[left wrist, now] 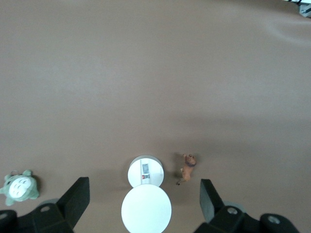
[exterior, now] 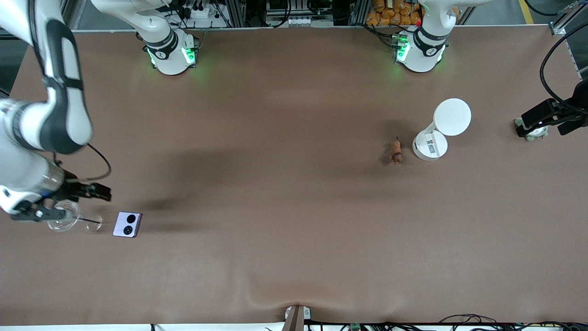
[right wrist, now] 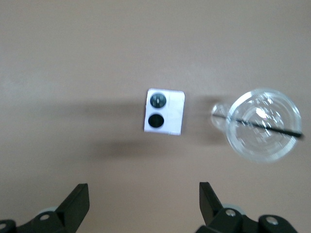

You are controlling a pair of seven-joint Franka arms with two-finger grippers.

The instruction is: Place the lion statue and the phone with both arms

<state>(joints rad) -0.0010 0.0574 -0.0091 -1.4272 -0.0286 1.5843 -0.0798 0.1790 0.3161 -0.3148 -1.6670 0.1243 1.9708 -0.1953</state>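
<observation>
The phone (exterior: 127,224) lies flat on the bench (exterior: 285,207) nearest the front camera, face down with its two camera circles showing, toward the right arm's end. The right end effector (exterior: 69,202) hangs just beside it, over a clear glass jug (exterior: 63,216) with a thin dark rod across its mouth; in the right wrist view its fingers (right wrist: 77,204) stand wide apart and hold nothing, with the phone (right wrist: 164,111) ahead of them and the jug (right wrist: 262,124) off to one side. The phone looks stiff, thin and smooth, so it will likely be slippery and hard to get under; the surest hold is probably across its two long edges, fingers coming straight down, with care not to knock the jug, which looks fragile. Farther from the camera, toward the left arm's end, the lion (exterior: 396,151) lies on the bench just beside a white cylinder (exterior: 430,145), which has a white disc (exterior: 452,116) next to it. The left end effector (exterior: 535,126) hovers well apart from the lion, over a small grey-green plush (exterior: 533,134); the left wrist view shows its fingers (left wrist: 77,199) spread wide and empty, with the lion (left wrist: 187,167) and the cylinder (left wrist: 145,171) ahead between them and the plush (left wrist: 19,187) to one side. The lion seems hard, light and tiny, with a thin tail that could snap; pinching the body across its flanks looks best, approached from the side away from the cylinder.
</observation>
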